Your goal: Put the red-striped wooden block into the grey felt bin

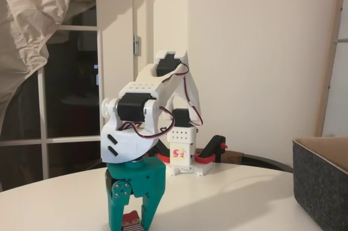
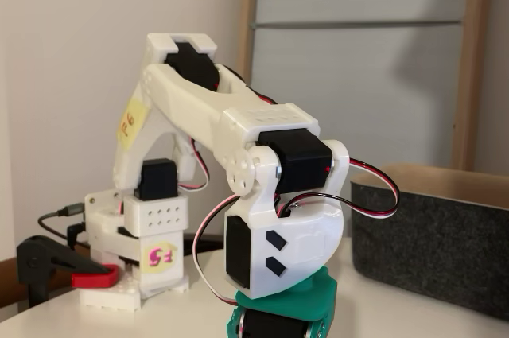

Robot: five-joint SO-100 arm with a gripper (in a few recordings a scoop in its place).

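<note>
The big grey bin (image 1: 321,179) sits on the white table (image 1: 234,198), far to the right in a fixed view. Its dark felt wall stands straight up, and the top is open. In both fixed views it is well apart from the arm.

The white arm (image 1: 147,98) bends forward and down from its base. It points its green claw (image 1: 133,221) down at the table, at a tilt.

The little block (image 1: 130,223) is right under the claw, between the two green fingers (image 1: 117,209). You can see its red top and a bit of red and white stripes at the bottom edge of that view. It looks like it is resting on the table, but the edge cuts it off.

The claw is around the block. A finger stands on each side of it. I cannot tell if the fingers touch the block. I think the claw should make sure of its grip, then lift the block and carry it to the right, over to the bin.
</note>
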